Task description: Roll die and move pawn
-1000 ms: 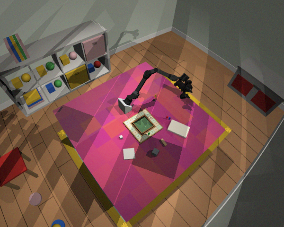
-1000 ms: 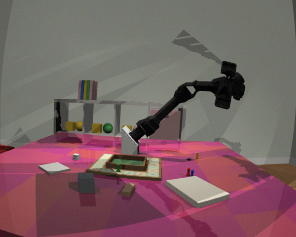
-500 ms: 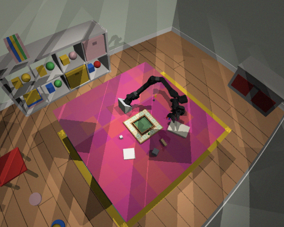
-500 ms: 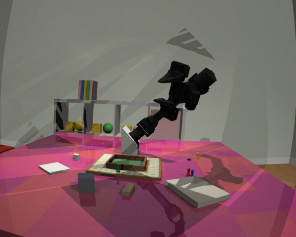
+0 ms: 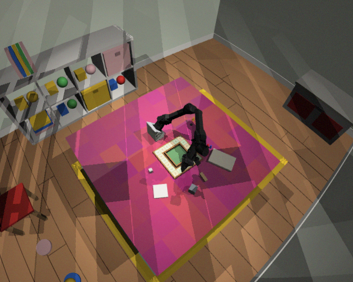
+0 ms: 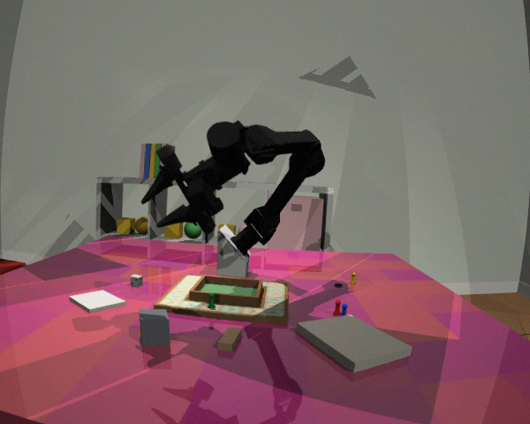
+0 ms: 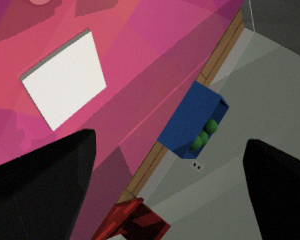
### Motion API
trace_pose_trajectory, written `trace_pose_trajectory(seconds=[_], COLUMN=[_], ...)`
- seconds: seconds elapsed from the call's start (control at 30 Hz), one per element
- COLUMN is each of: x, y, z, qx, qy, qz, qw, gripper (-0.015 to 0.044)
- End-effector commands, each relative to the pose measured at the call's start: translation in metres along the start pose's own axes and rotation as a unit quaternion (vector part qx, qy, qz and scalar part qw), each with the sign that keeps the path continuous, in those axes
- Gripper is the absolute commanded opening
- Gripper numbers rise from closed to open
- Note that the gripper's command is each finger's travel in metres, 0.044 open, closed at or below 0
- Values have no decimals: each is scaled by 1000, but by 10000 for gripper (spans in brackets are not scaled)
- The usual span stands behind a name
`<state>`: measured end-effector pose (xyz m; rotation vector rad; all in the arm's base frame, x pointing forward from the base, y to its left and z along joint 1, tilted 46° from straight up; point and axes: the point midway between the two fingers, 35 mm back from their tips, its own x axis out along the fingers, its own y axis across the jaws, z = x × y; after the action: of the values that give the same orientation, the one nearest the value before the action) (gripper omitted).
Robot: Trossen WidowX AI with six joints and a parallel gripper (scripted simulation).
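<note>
The white die (image 5: 150, 170) (image 6: 136, 280) lies on the table, beside the board (image 5: 170, 168) (image 6: 178, 296); its top pips are too small to read. The dice tray (image 6: 238, 296) has brown walls and a green floor, and no die shows in it. The green pawn (image 6: 212, 300) stands on the board's near side in the exterior view; the arm hides it in the top view. My gripper (image 6: 149, 214) (image 7: 172, 146) is open and empty, high above the table. It is tilted, with its fingers pointing down and left in the exterior view.
A white slab (image 5: 160, 190) (image 6: 97, 299) (image 7: 65, 80), a grey block (image 5: 192, 188) (image 6: 155, 327), a tan block (image 5: 203, 177) (image 6: 230, 338) and a larger grey slab (image 5: 222, 160) (image 6: 352, 342) lie around the board. Red (image 6: 337, 307), blue (image 6: 344, 309) and yellow (image 6: 353, 277) pawns stand off the board.
</note>
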<state>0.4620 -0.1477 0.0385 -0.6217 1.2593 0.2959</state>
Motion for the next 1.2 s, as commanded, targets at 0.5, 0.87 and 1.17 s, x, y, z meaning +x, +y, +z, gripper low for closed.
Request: trace_pose_trajectory(seconds=[0.5,0.87,1.17], x=[137,143,145], y=[146,158,161], z=[-200,-192,-191], qx=[350,350,350], qy=[34,34,34], qz=[458,458,458], qw=[816,816,816], gripper=[275,275,275])
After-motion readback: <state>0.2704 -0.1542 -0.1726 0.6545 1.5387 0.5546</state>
